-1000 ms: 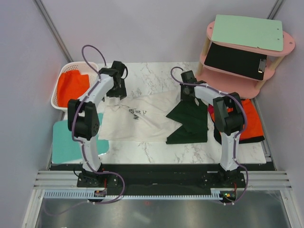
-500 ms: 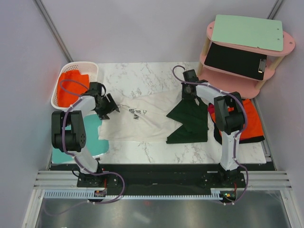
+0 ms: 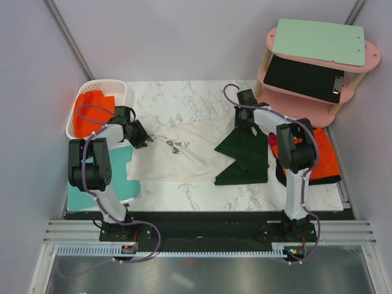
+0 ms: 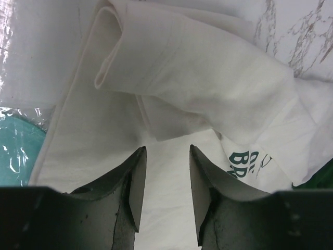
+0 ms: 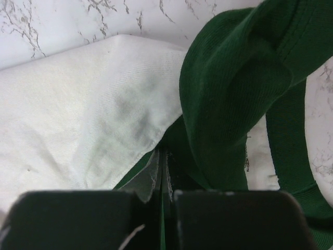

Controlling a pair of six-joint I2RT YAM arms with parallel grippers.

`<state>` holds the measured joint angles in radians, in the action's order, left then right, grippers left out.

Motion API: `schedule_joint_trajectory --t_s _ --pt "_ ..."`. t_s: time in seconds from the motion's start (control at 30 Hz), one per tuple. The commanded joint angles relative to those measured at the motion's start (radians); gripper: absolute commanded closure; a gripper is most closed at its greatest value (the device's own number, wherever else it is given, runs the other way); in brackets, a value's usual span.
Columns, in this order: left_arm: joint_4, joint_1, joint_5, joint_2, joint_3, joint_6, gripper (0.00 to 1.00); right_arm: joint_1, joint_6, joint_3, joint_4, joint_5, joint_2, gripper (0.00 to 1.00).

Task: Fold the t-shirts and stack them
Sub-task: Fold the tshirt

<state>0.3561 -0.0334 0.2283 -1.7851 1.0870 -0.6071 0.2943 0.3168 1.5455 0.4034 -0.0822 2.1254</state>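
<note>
The cream-white t-shirt (image 3: 184,156) lies spread on the marble table, its dark lettering facing up. My left gripper (image 3: 142,137) sits low over the shirt's rumpled left edge. In the left wrist view its fingertips (image 4: 166,148) stand apart above cream cloth (image 4: 197,78), with nothing pinched between them. The cream shirt's dark green sleeves and collar lie partly folded at its right side. My right gripper (image 3: 243,122) is at the green cloth's far corner. In the right wrist view the right gripper (image 5: 162,153) is shut with a sliver of green cloth (image 5: 234,94) between its jaws.
A white basket (image 3: 116,83) holding orange cloth (image 3: 92,110) stands at the back left. A teal sheet (image 3: 86,184) lies under the left arm. A pink two-level shelf (image 3: 306,98) with clipboards is at the back right, and orange and black cloth (image 3: 321,156) lies beside the right arm.
My left arm dropped low over the cream shirt's left edge, its jaws narrowing. The right arm stayed in place.
</note>
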Motion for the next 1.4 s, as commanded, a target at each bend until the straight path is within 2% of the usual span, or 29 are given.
schedule_joint_trajectory --t_s 0.0,0.57,0.6,0.67,0.7,0.83,1.03,1.17,1.37 --pt "-0.023 -0.003 -0.007 -0.02 0.034 -0.013 0.55 -0.015 -0.007 0.028 -0.003 0.01 0.019 1.0" --pt "-0.023 -0.008 -0.129 -0.06 0.067 -0.029 0.57 -0.02 0.007 0.008 -0.014 0.068 0.027 1.0" --pt "-0.025 -0.008 -0.129 -0.072 0.076 -0.029 0.59 -0.02 0.005 0.01 -0.015 0.071 0.027 1.0" --pt "-0.025 -0.008 -0.13 -0.083 0.077 -0.033 0.72 -0.02 0.007 0.01 -0.017 0.078 0.027 1.0" --pt "-0.026 -0.008 -0.13 -0.085 0.079 -0.034 0.72 -0.021 0.005 0.007 -0.018 0.078 0.028 1.0" --pt "-0.032 -0.01 -0.139 -0.071 0.076 -0.043 0.98 -0.021 0.007 0.001 -0.02 0.079 0.028 1.0" --pt "-0.014 -0.01 -0.171 0.015 0.077 -0.028 0.98 -0.02 0.007 -0.007 -0.021 0.079 0.028 1.0" --pt "0.053 -0.013 -0.211 0.075 0.114 -0.003 0.98 -0.021 0.01 -0.007 -0.021 0.081 0.031 1.0" --pt "0.13 -0.017 -0.225 0.092 0.182 0.026 0.98 -0.02 0.015 -0.01 -0.026 0.079 0.034 1.0"
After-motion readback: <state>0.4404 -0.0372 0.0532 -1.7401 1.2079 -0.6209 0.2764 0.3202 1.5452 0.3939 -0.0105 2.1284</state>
